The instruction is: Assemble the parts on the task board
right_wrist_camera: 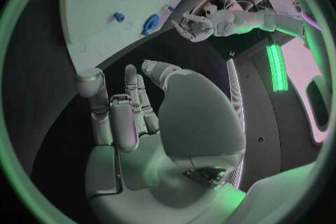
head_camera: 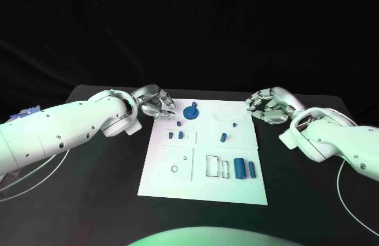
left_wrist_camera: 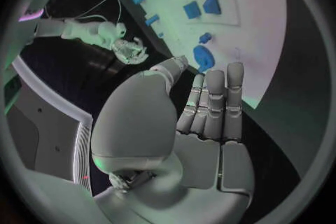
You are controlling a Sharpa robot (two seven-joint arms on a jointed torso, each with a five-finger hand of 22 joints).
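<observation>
Blue parts dot the task board; both hands' fingers spread, empty.

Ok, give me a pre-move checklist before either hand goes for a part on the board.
1. Left hand free: ok, it holds nothing and sits by the far left corner of the task board.
2. Right hand free: ok, it holds nothing, just off the board's far right edge.
3. Round blue part unobstructed: ok, it lies on the board near the left hand, untouched.
4. Two blue cylinders at the board's near right: ok, lying side by side, clear of both hands.
5. Small blue pieces mid-board: cannot tell whether they are seated or loose.
6. Board flat on the black table: ok.
</observation>
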